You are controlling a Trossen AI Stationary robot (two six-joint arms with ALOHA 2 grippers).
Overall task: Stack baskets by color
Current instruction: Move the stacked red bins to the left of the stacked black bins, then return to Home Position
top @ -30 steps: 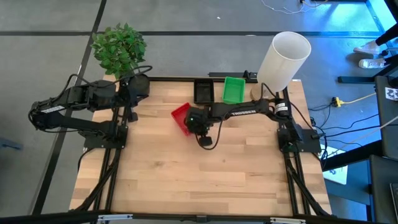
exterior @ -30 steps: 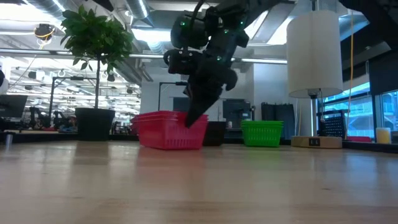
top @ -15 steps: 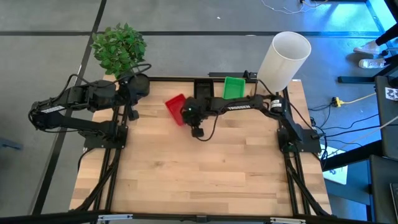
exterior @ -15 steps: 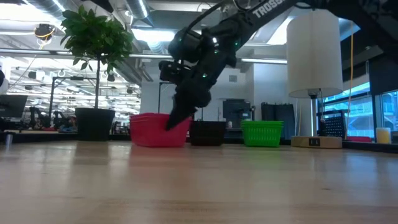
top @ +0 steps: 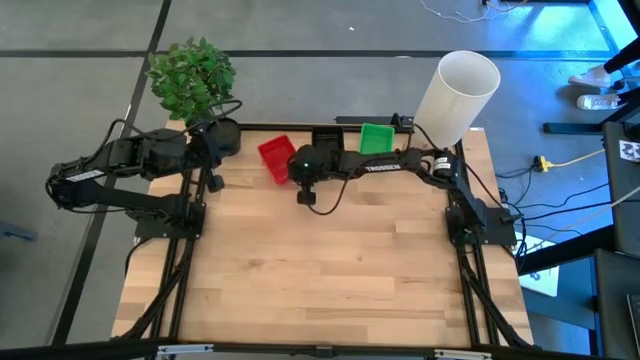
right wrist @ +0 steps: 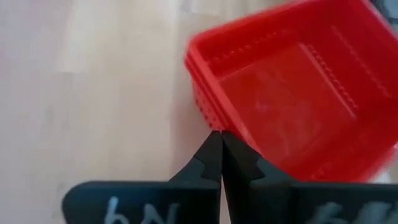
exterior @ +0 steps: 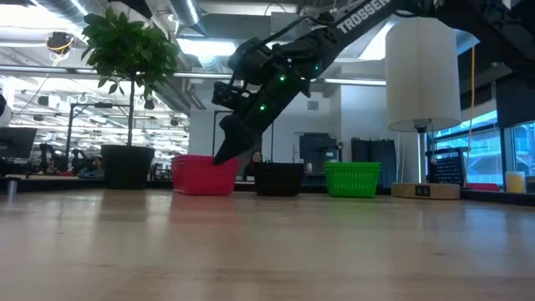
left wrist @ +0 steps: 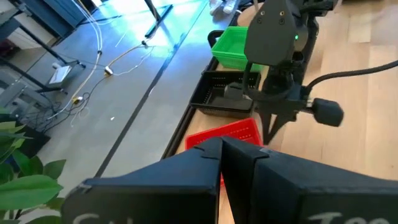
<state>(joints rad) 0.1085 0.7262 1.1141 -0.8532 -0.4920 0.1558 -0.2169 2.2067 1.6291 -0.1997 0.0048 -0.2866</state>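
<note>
A red stack of baskets stands on the table near its far edge, with a black basket and a green basket in a row to its right. The low view shows the same row: red, black, green. My right gripper is shut, slants down, and has its tips at the red stack's near right side. My left gripper is shut and waits raised at the far left, holding nothing. My right gripper has its shut fingertips against the red stack's outer wall, beside a corner. The fingers slant down, coming from the table's right. Nothing is pinched between them. The stack stands flat on the table.
A tall white cylinder stands at the far right corner. A potted plant stands at the far left corner. The table's far edge runs just behind the baskets. The near half of the wooden table is bare.
My right gripper has gone toward the table's far edge and left, tipping to a flatter slant, still shut. The red stack has slid along the table ahead of it, toward the far edge and left, and turned a little. It now stands beside the black basket.
</note>
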